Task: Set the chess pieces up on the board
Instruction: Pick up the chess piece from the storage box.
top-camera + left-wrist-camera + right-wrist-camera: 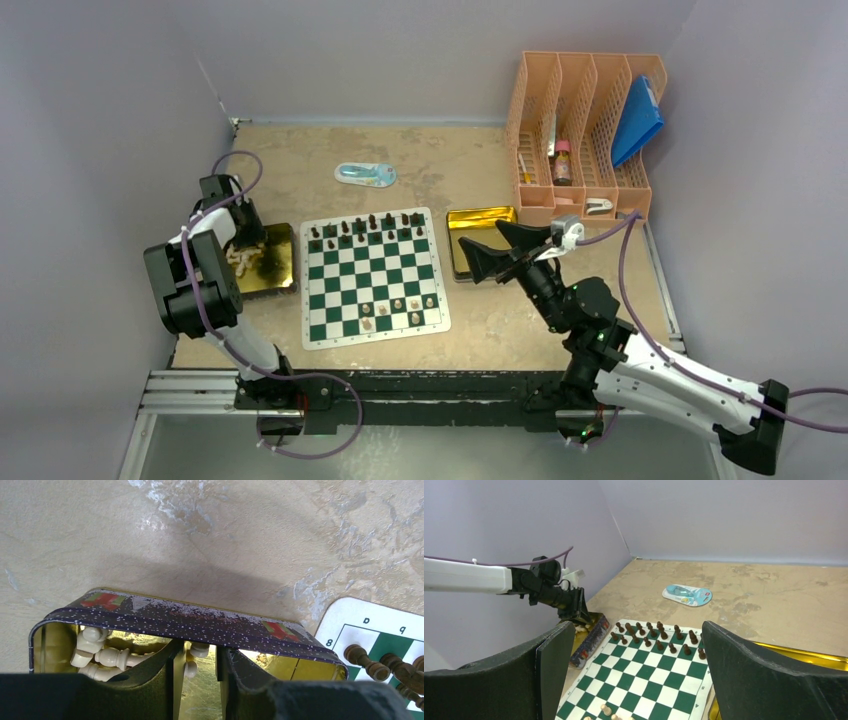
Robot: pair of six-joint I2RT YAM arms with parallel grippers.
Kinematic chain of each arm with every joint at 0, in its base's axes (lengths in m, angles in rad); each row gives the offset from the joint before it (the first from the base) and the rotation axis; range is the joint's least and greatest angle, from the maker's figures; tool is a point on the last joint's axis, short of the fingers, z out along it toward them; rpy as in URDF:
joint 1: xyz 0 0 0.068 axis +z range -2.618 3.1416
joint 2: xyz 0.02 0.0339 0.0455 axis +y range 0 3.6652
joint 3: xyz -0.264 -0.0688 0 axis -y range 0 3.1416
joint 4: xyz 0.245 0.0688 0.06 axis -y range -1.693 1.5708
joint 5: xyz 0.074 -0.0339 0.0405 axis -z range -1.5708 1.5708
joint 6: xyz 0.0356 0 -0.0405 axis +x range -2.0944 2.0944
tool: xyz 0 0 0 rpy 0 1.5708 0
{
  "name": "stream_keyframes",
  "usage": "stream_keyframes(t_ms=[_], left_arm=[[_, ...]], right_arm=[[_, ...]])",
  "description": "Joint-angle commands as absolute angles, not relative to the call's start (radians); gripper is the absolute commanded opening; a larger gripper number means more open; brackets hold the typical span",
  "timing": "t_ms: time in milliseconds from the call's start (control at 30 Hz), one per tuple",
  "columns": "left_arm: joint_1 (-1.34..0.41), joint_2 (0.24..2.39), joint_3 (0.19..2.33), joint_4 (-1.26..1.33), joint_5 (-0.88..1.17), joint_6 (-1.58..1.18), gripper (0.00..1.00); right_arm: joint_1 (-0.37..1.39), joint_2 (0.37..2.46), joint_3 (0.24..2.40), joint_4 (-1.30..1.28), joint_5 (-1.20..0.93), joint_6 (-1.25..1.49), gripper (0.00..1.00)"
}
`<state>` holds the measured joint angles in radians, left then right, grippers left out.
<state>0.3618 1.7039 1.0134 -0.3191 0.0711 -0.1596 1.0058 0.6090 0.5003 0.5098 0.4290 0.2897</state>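
The green-and-white board lies mid-table. Dark pieces fill its two far rows, and several cream pieces stand at its near right. More cream pieces lie in the gold tin left of the board. My left gripper is down inside this tin, its jaws narrowly apart. One cream piece sits between them, touching only the left finger. My right gripper hovers wide open and empty over the right gold tray; its wrist view faces the board.
An orange file rack holding a blue folder and a small bottle stands at the back right. A light-blue packet lies behind the board. Purple walls close in the table, and a metal rail runs along the near edge.
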Motion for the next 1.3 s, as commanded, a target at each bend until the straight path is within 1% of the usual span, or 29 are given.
stream_keyframes(t_ms=[0,167,533,800,933,1033,1100,1267], left_arm=[[0.369,1.706,1.022,-0.265,0.073,-0.13,0.26],[0.365,1.708,1.023,-0.276,0.106,-0.127,0.2],[0.359,1.714,1.02,-0.289,0.09,-0.116,0.23],[0.344,1.691,1.023,-0.307,0.07,-0.108,0.17],[0.336,1.722,1.02,-0.313,0.048,-0.109,0.18],[0.327,1.738,1.026,-0.319,0.04,-0.112,0.22],[0.324,1.734,1.028,-0.321,0.032,-0.115,0.22],[0.316,1.69,1.031,-0.328,0.01,-0.116,0.14]], right_arm=[[1.006,0.611,0.506,0.556,0.451,0.278,0.99],[1.006,0.609,0.511,0.564,0.418,0.282,0.99],[1.005,0.599,0.525,0.546,0.402,0.294,0.99],[1.006,0.596,0.547,0.527,0.403,0.279,0.99],[1.006,0.591,0.542,0.533,0.406,0.275,0.99],[1.005,0.585,0.547,0.519,0.41,0.273,0.99],[1.006,0.579,0.549,0.514,0.413,0.27,0.99],[1.006,0.565,0.554,0.503,0.422,0.286,0.99]])
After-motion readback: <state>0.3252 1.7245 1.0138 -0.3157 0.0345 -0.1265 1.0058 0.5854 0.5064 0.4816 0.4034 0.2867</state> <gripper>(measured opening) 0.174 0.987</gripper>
